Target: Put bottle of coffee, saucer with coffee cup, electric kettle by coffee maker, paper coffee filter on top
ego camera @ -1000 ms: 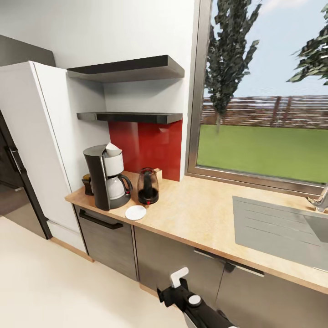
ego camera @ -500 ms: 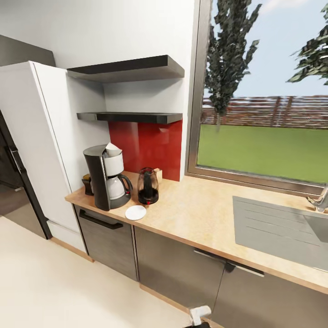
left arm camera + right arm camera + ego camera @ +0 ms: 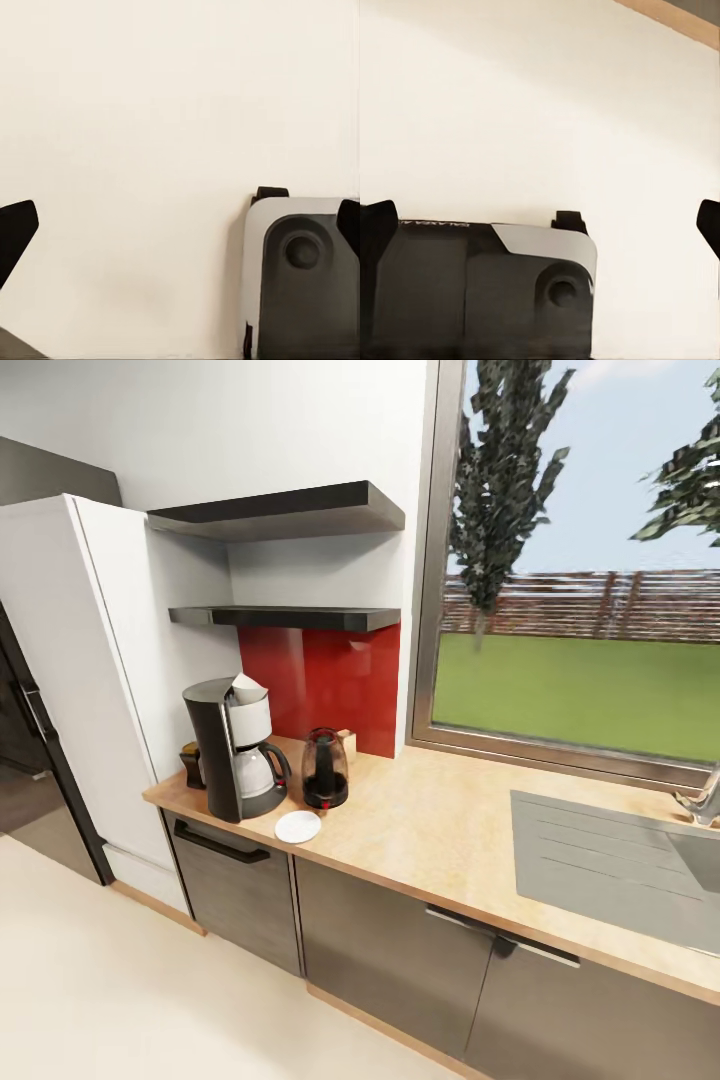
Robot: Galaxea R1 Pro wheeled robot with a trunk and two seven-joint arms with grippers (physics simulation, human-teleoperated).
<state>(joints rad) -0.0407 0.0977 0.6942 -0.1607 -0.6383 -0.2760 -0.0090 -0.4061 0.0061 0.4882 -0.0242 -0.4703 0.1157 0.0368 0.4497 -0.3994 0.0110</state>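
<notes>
The coffee maker (image 3: 235,752) stands at the left end of the kitchen countertop (image 3: 440,830), with the paper coffee filter (image 3: 247,687) on its top. The bottle of coffee (image 3: 190,763) sits just left of it against the tall white cabinet. The electric kettle (image 3: 325,768) stands close on its right, and the saucer (image 3: 298,826) lies bare in front between them. The kitchen shelf (image 3: 285,617) above is bare. The coffee cup is out of view. My left gripper (image 3: 180,232) and right gripper (image 3: 540,225) are open, holding nothing, both facing the pale floor.
A thicker dark board (image 3: 280,510) hangs above the shelf. A small beige block (image 3: 347,742) sits behind the kettle. A sink (image 3: 610,865) with a tap (image 3: 705,800) fills the counter's right end below the window. A tall white cabinet (image 3: 70,660) flanks the left.
An arm at the bottom of the head view has dropped down out of the picture. The things on the counter have not moved.
</notes>
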